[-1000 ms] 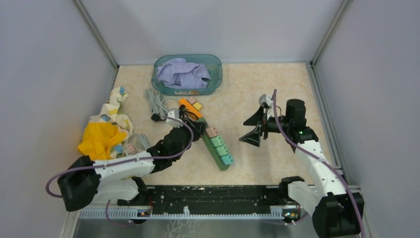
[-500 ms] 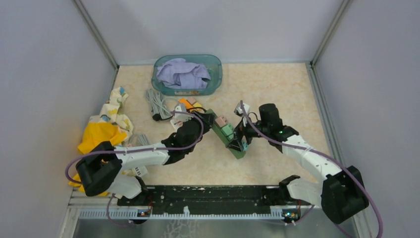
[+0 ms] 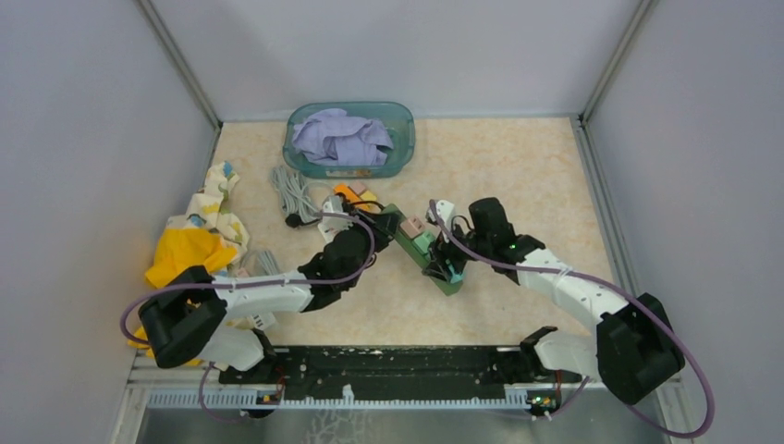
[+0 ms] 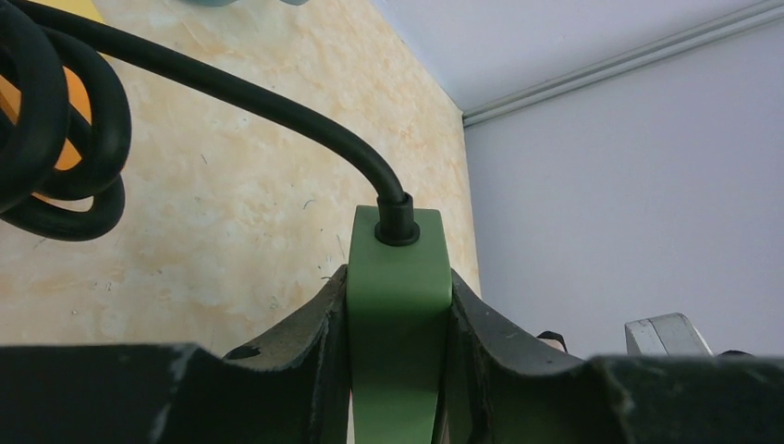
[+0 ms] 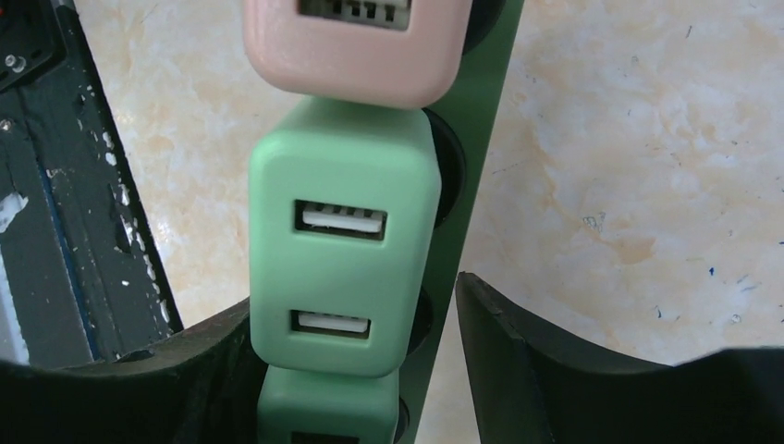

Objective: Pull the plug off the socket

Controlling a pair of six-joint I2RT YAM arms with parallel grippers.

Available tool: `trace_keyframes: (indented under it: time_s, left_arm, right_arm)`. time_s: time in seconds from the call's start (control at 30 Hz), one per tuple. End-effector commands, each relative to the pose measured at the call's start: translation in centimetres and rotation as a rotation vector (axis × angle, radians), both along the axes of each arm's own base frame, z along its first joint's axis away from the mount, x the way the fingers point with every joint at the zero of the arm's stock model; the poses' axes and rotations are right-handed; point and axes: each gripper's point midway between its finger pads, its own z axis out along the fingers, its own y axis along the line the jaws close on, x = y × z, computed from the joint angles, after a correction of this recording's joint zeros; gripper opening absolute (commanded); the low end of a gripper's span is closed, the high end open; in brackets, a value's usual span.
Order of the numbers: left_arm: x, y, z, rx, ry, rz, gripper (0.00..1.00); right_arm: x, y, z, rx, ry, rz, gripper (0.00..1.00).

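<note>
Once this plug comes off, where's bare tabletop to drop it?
Widest bare table: far right, between the teal bin and the right wall rail. A smaller patch lies between the power strip and the black base rail. Crowded: left side, with grey cable and cloth pile.

The beige marbled worktop (image 3: 518, 176) carries a green plastic power strip (image 3: 451, 283) at the left pincer (image 3: 385, 225), a teal plastic tub (image 3: 408, 139) beyond it.
</note>
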Motion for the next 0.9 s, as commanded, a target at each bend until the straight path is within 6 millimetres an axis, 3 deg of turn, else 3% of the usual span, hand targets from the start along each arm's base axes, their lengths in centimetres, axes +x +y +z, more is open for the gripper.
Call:
trace_keyframes:
  time_s: [0.0, 0.1, 0.23, 0.37, 0.47, 0.63, 0.73, 0.87]
  left_arm:
    - [-1.2, -0.6, 7.7, -0.258, -0.136, -0.063, 0.34]
    - [-2.1, -0.3, 8.2, -0.191, -0.196, -0.108, 0.73]
    - [-4.3, 0.2, 9.2, -0.022, -0.312, -0.218, 0.97]
    - [-6.8, 1.8, 8.7, 0.288, -0.398, -0.342, 1.00]
    - [-8.3, 4.1, 8.0, 0.456, -0.387, -0.392, 1.00]
    - [-10.1, 8.4, 7.6, 0.588, -0.326, -0.394, 1.00]
    - [-11.0, 10.4, 8.1, 0.595, -0.305, -0.372, 1.00]
    - [-12.1, 11.2, 7.6, 0.579, -0.303, -0.395, 1.00]
  right_arm:
    - [0.6, 0.5, 2.2, 0.017, -0.108, 0.044, 0.13]
    - [0.6, 0.2, 3.0, 0.037, -0.107, 0.060, 0.08]
    - [-0.2, -0.5, 5.0, 0.105, -0.117, 0.142, 0.05]
    - [-0.8, -1.1, 6.6, 0.096, -0.197, 0.220, 0.02]
    - [-1.0, -0.9, 7.5, 0.076, -0.230, 0.316, 0.01]
    - [1.8, 0.0, 10.8, 0.052, -0.317, 0.349, 0.00]
    - [3.3, -0.4, 9.9, -0.041, -0.324, 0.360, 0.00]
    - [3.3, -1.8, 5.9, -0.148, -0.270, 0.369, 0.00]
